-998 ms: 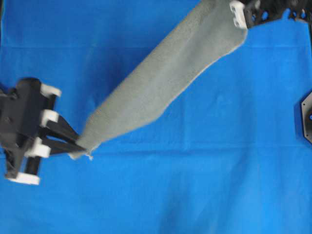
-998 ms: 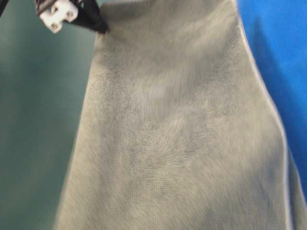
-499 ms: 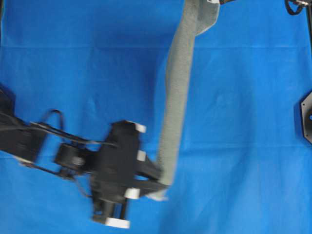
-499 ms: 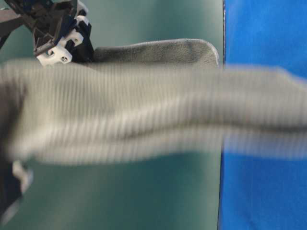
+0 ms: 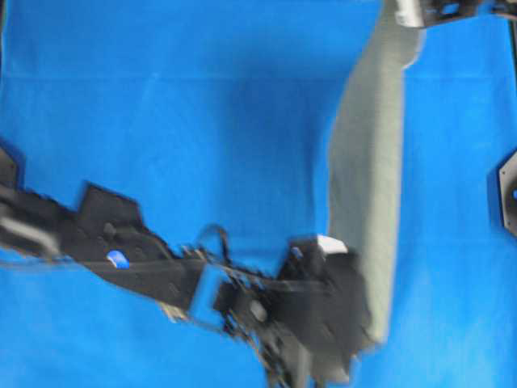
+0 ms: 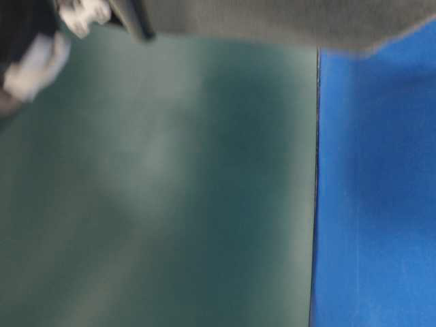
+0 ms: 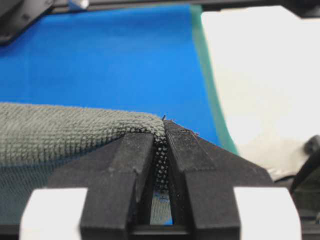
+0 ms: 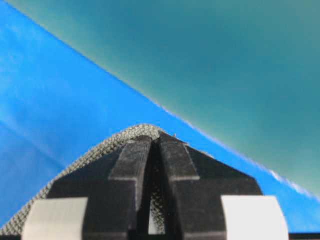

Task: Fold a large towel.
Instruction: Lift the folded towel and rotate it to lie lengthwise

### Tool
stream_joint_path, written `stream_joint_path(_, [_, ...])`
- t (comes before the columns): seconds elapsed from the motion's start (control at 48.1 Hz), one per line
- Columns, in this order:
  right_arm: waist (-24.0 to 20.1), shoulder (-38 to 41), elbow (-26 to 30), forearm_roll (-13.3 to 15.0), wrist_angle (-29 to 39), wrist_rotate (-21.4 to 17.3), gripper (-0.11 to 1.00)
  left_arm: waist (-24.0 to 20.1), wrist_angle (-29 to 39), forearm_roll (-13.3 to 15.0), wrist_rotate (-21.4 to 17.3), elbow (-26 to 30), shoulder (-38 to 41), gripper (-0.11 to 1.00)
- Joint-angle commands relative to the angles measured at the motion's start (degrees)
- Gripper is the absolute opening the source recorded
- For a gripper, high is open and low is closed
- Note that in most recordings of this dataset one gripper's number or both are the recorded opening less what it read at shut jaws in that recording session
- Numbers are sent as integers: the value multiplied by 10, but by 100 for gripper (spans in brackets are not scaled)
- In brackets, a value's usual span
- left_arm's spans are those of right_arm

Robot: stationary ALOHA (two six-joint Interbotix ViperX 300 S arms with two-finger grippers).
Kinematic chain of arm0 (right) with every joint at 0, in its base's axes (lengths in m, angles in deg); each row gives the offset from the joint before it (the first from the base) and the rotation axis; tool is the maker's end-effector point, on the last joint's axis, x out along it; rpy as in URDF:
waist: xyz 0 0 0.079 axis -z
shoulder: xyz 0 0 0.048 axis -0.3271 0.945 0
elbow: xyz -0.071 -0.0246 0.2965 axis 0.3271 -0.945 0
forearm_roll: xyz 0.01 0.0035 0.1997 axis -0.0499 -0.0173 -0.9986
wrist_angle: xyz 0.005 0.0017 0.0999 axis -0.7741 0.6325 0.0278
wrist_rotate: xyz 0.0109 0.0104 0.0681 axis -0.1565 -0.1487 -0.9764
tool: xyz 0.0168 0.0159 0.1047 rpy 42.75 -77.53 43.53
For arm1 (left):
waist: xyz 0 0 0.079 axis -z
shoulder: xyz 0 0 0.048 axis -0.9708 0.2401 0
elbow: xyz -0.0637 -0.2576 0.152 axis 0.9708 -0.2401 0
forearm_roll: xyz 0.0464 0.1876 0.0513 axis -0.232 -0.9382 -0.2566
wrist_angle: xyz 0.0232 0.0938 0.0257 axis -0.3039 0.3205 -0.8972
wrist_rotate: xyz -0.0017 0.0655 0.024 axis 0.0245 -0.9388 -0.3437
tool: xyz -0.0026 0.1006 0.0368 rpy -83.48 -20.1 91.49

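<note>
The grey-green towel (image 5: 367, 170) is held off the table as a long, nearly vertical band at the right of the overhead view. My left gripper (image 5: 365, 327) is shut on its lower end at the bottom centre-right, with the arm reaching across from the left. In the left wrist view the left gripper (image 7: 161, 134) pinches a towel corner (image 7: 60, 132). My right gripper (image 5: 408, 13) is shut on the upper end at the top edge. The right wrist view shows the right gripper (image 8: 154, 141) shut on the towel's edge (image 8: 87, 160). The towel also crosses the top of the table-level view (image 6: 272, 20).
A blue cloth (image 5: 161, 121) covers the table. A black mount (image 5: 507, 194) sits at the right edge. The left wrist view shows the cloth's green border (image 7: 207, 75) with a pale floor (image 7: 260, 75) beyond. A green surface (image 6: 170, 191) fills the left and middle of the table-level view, with blue cloth at the right.
My left gripper has swung from the left side to the bottom centre-right with the towel corner. The towel has turned from a diagonal into a near-vertical band. The right gripper stays at the top.
</note>
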Motion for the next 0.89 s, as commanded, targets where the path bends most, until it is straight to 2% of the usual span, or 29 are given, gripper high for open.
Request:
stream_joint_path(0.0, [0,-47,-10,-3,21,-1,3,52,4,4,-2,56,13,4])
stream_joint_path(0.146, [-11,-54,-31,-11,32,-1,3,53,13,4,11,65,24,4])
stream_joint_path(0.27, [-11,0,-34,-13,13,-1,3,61,11,6,47,18,5,4])
stream_joint_path(0.416, [-13,111,-8,-15,-45,-2,3,65,-23,6,141,-106,-47,4])
stream_joint_path(0.603, [-21,246,59,-11,-123,0,3,64,-162,6,264,-327,-134,4])
stream_joint_path(0.728, [-22,323,107,6,-160,4,3,56,-214,6,307,-420,-171,4])
stream_joint_path(0.873, [-22,368,133,25,-178,21,3,32,-221,6,316,-460,-180,4])
